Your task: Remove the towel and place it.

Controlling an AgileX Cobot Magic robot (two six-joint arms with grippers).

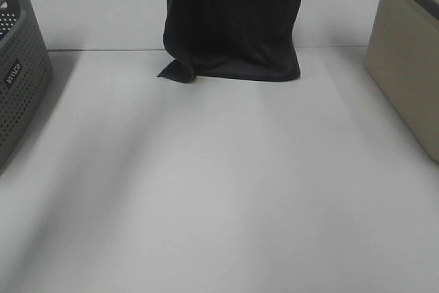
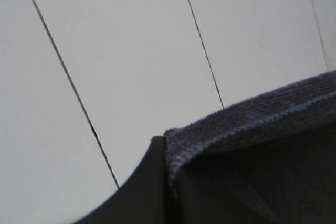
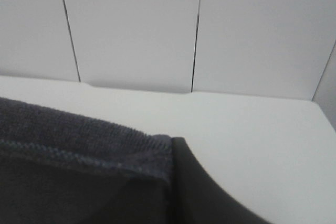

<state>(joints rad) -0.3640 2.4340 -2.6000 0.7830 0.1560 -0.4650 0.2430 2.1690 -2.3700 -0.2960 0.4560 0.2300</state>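
Left claw (image 2: 164, 153) and right claw (image 3: 173, 148) each pinch the dark navy cloth towel (image 1: 233, 25) hanging at twelve o'clock; grey perforated plastic basket (image 1: 24, 84) at nine, contents unclear.

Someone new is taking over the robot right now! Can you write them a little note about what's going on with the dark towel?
Left end effector: shut on the towel at its hemmed edge.
Right end effector: shut on the towel's hem too.
The towel hangs held up between them. Its lower edge touches the white table, and one bottom corner is curled. A grey basket is at the left and a beige box at the right.
Done: towel picked up.
Left: set it down and let go.
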